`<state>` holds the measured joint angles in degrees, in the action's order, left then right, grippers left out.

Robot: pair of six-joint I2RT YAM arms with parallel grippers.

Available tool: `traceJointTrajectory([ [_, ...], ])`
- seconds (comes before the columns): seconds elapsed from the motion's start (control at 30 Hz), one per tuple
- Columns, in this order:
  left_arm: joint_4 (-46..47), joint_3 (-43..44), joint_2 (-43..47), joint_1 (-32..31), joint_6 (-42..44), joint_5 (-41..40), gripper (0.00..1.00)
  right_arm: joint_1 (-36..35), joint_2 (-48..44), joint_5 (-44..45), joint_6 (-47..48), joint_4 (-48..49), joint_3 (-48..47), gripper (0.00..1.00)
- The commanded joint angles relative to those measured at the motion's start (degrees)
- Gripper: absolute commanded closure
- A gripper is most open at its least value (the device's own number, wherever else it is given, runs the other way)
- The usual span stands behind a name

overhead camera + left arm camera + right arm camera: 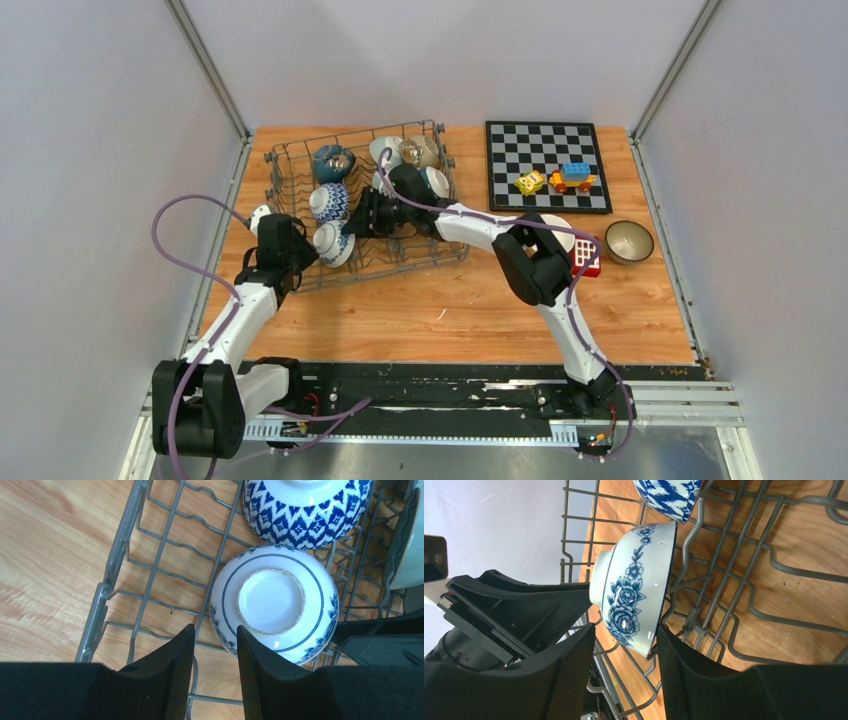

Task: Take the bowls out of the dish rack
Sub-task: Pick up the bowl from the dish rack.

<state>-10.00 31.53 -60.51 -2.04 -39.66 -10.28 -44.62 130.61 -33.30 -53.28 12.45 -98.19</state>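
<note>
Wood-grain table [400, 320] between grey walls carries one dish rack [420, 248], one chessboard [545, 150] with two toy pieces [573, 177] on it, one red-and-white block [587, 258], and one beige-brown bowl [629, 241] standing alone at the right edge. At least seven bowls sit in the rack. Down its left side are a dark teal bowl [333, 162], a zigzag-patterned bowl [329, 202] and a floral bowl [333, 243]. At least four pale bowls [421, 151] cluster in the far right corner, partly hidden by the right arm. Both arms reach into the rack at the floral bowl. The left gripper [215, 630] has its jaws apart, the bowl's edge against one finger and rack wire showing in the gap. The right gripper [625, 630] straddles the bowl's lower edge, one finger touching the rim and the other clear of it, so neither has clamped. The left wrist view shows the bowl's unglazed foot ring. The right wrist view shows it standing on edge among the prongs.
</note>
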Motion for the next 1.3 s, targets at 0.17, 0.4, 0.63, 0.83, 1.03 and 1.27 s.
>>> traceJointTrajectory([
  [0.17, 2.3, -1.3, -0.6, 0.5, -0.6, 0.7, 0.62, -0.9, 1.1, -4.0, -3.3, 6.4, 0.2, 0.54],
  [0.4, 2.4, -1.5, -0.9, 0.5, -0.7, 1.0, 0.63, -1.8, 1.4, -5.1, -3.3, 6.8, 0.0, 0.59],
  [0.63, 2.8, -1.7, -0.9, 0.5, -0.8, 1.2, 0.63, -2.5, 2.7, -6.7, -3.7, 7.2, -1.3, 0.63],
  [0.83, 3.2, -1.9, -1.3, 0.5, -1.0, 1.8, 0.64, -2.7, 4.0, -6.9, -5.8, 9.0, -1.7, 0.66],
  [1.03, 3.1, -1.9, -1.2, 0.5, -0.9, 1.9, 0.64, -2.7, 4.5, -5.9, -8.4, 12.7, -1.3, 0.70],
  [1.27, 2.8, -2.1, -0.6, 0.5, -0.9, 2.2, 0.64, -2.9, 4.7, -5.3, -9.9, 16.2, -0.5, 0.83],
])
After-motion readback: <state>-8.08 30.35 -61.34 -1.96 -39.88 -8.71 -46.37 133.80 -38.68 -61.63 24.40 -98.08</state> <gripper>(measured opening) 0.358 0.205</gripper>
